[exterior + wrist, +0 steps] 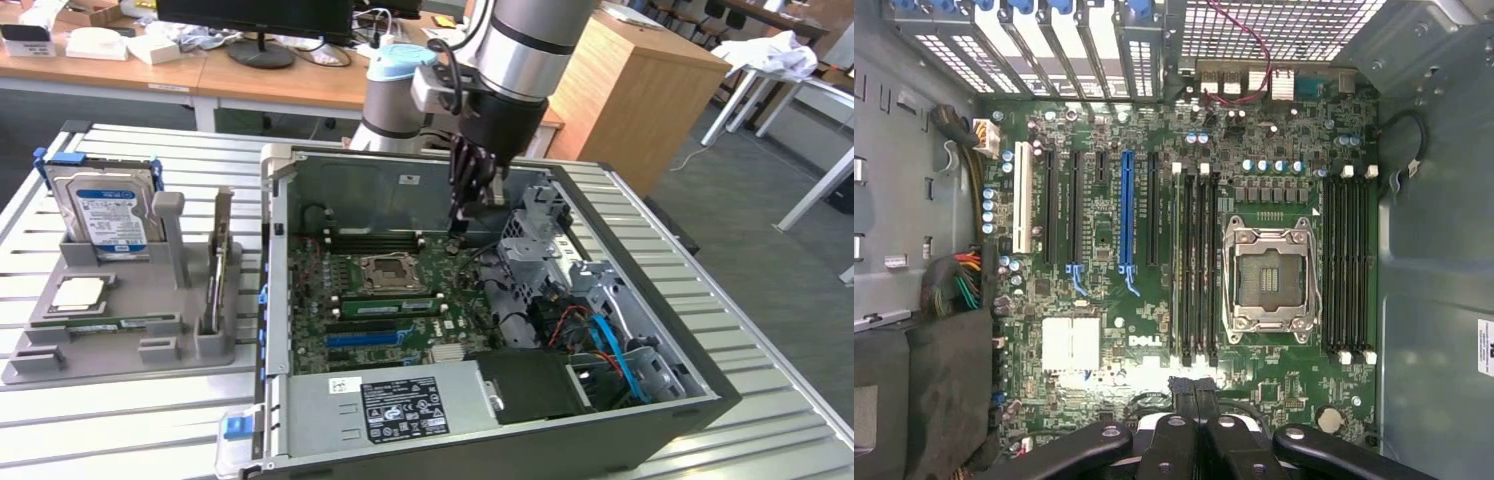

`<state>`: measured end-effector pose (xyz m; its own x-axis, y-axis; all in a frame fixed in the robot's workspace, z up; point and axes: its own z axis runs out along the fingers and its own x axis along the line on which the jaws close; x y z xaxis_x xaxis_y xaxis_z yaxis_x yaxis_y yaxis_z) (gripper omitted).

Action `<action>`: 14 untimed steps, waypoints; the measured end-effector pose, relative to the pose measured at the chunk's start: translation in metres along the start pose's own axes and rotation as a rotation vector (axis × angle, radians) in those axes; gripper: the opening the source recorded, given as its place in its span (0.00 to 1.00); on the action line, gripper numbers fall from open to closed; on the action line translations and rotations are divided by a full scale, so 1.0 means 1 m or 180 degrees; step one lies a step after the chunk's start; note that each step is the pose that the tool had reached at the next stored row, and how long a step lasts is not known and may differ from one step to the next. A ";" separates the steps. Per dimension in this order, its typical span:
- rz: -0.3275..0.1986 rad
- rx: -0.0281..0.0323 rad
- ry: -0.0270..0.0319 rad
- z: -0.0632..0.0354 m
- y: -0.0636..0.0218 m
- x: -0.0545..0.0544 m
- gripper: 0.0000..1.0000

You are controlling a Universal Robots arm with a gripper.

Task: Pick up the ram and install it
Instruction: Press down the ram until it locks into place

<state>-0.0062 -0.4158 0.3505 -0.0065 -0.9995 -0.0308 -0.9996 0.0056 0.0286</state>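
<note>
Our black end effector (470, 212) hangs pinched shut and empty over the open grey computer case (387, 195), upper middle, probably because the long green ram (387, 305) already looks seated edge-up mid-frame.

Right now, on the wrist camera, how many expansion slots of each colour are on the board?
White slot: 1
Blue slot: 1
Black slots: 4
Total: 6
</note>
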 end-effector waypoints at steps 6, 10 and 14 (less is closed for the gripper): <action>0.0000 0.0000 0.0001 0.0074 -0.0002 0.000 0.10; 0.0000 0.0000 0.0000 0.0254 -0.0007 0.001 0.10; 0.0000 0.0000 0.0001 0.0290 -0.0008 0.001 0.10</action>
<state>-0.0063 -0.4158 0.3214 -0.0065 -0.9995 -0.0305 -0.9996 0.0057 0.0287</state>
